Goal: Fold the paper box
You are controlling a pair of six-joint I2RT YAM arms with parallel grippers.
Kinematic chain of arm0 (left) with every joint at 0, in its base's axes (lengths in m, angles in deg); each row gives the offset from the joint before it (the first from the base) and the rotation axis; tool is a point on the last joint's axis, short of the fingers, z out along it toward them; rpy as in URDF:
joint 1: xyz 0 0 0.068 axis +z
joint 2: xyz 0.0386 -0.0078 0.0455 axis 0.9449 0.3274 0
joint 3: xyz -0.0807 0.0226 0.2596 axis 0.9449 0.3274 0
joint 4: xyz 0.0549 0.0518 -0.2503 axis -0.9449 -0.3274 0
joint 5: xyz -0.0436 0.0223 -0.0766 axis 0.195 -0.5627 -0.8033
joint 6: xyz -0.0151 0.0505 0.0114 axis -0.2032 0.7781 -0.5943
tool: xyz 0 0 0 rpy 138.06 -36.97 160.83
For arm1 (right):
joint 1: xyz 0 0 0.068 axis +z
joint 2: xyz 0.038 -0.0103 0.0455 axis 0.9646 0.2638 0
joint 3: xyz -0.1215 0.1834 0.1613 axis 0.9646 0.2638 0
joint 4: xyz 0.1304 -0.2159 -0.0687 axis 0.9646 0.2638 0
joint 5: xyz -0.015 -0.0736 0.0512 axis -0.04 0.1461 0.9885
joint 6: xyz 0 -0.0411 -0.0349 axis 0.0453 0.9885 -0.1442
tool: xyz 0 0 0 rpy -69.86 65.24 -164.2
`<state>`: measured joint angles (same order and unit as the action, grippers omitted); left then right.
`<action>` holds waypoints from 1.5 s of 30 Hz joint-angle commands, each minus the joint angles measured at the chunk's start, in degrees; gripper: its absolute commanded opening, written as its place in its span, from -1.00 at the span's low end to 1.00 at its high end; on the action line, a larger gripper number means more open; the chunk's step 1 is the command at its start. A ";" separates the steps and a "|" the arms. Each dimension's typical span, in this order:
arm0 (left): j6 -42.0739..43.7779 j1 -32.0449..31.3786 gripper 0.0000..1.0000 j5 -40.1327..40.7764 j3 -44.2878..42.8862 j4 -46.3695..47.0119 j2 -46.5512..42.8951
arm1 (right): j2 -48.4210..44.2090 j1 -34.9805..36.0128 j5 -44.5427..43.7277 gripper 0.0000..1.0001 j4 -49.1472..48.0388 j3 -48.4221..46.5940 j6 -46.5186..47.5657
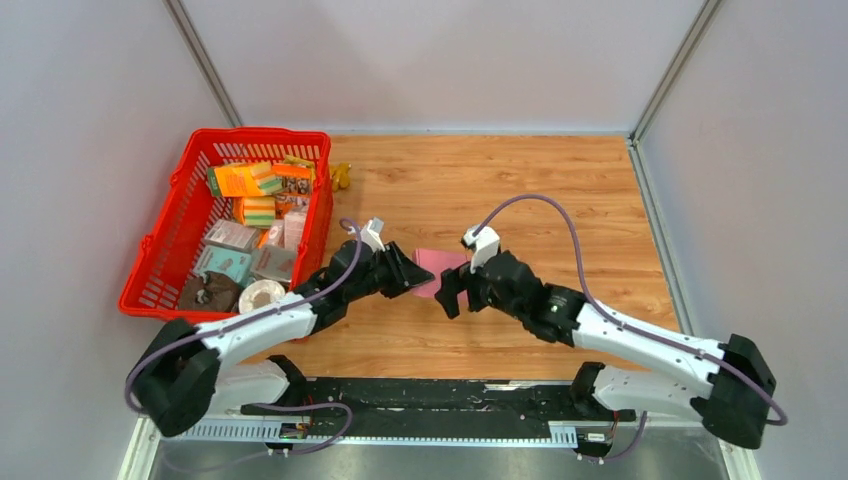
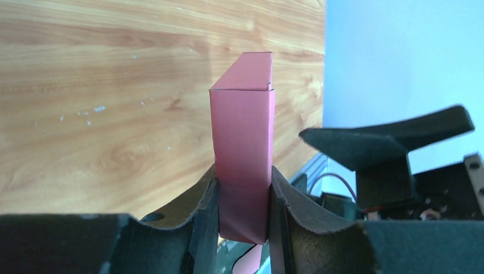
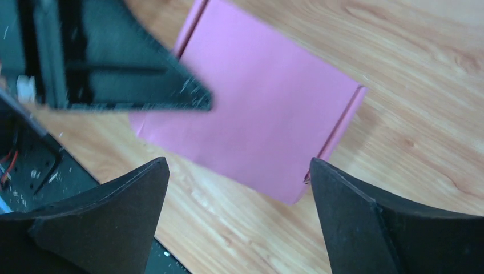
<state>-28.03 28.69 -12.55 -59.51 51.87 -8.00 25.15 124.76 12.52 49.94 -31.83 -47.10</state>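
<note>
Left pincer (image 2: 244, 191) clamps the paper box (image 2: 242, 125), long axis pointing toward the wide-open right pincer (image 3: 238, 166).

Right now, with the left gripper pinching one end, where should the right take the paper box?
Probably the paper box at its free end, from the right, opposite the left gripper. It's a slim sleeve; the right gripper could pinch its broad faces.

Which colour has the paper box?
The paper box is plain pink, without print; the right wrist view shows it best.
</note>
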 commanded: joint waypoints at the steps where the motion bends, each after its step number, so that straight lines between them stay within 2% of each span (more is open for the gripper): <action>1: 6.83 1.67 -0.28 -4.05 -5.29 -24.51 -12.84 | -5.59 16.33 -22.45 0.97 1.18 0.37 8.78; 4: 8.51 4.47 -0.24 -7.83 -8.99 -33.95 -18.12 | -4.72 25.48 -32.73 0.96 -1.55 0.55 12.74; 10: 7.11 8.36 -0.24 -14.16 -12.50 -43.11 -22.61 | 5.47 34.04 -51.71 0.93 -7.43 -4.19 24.95; 11: 6.84 8.36 -0.24 -14.51 -13.64 -43.91 -23.14 | 8.18 35.88 -57.40 0.92 -9.27 -4.63 27.23; 12: 6.41 8.36 -0.24 -14.86 -14.09 -44.44 -23.23 | 9.51 36.50 -59.80 0.91 -15.38 -4.55 32.91; 14: 5.00 8.53 -0.24 -15.66 -15.14 -45.15 -23.14 | 12.06 37.56 -63.85 0.88 -21.47 -4.11 38.22; 15: 4.39 8.53 -0.24 -16.36 -15.58 -45.32 -22.88 | 12.51 37.91 -64.48 0.87 -28.20 -3.59 44.07; 18: 4.03 8.45 -0.24 -17.68 -17.16 -46.11 -21.30 | 12.78 38.27 -63.87 0.81 -39.83 -0.69 50.79; 20: 3.86 8.53 -0.25 -18.38 -18.13 -47.17 -19.99 | 12.52 38.09 -61.51 0.75 -42.15 0.28 53.88; 25: 2.80 8.80 -0.25 -19.79 -20.15 -47.69 -17.43 | 11.73 38.09 -58.34 0.40 -48.75 2.56 57.75; 29: 2.18 8.97 -0.24 -20.05 -20.42 -47.08 -16.12 | 11.11 38.09 -56.66 0.30 -52.69 5.11 59.41; 31: 2.10 9.06 -0.24 -20.40 -20.33 -46.91 -15.59 | 11.28 38.00 -57.01 0.19 -55.86 6.17 60.30; 33: 0.88 9.15 -0.22 -21.19 -19.81 -45.86 -15.41 | 11.64 37.92 -56.93 0.05 -56.40 6.26 60.13; 36: -0.10 9.06 -0.04 -21.11 -18.40 -43.04 -16.63 | 11.99 37.74 -56.14 -0.06 -56.75 6.96 58.47; 40: 0.51 9.15 0.30 -17.95 -17.70 -43.13 -20.32 | 11.55 37.65 -56.40 -0.18 -56.75 8.10 54.42; 43: 2.97 9.15 0.44 -14.53 -18.30 -45.05 -22.79 | 9.28 36.43 -55.79 -0.25 -52.81 7.93 48.21; 45: 6.64 9.06 0.47 -11.63 -19.36 -48.03 -23.93 | 8.04 35.20 -55.00 -0.28 -45.52 7.14 43.80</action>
<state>-26.43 37.61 -29.03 -77.19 7.65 -29.09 37.10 162.07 -42.58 -0.03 -23.74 7.35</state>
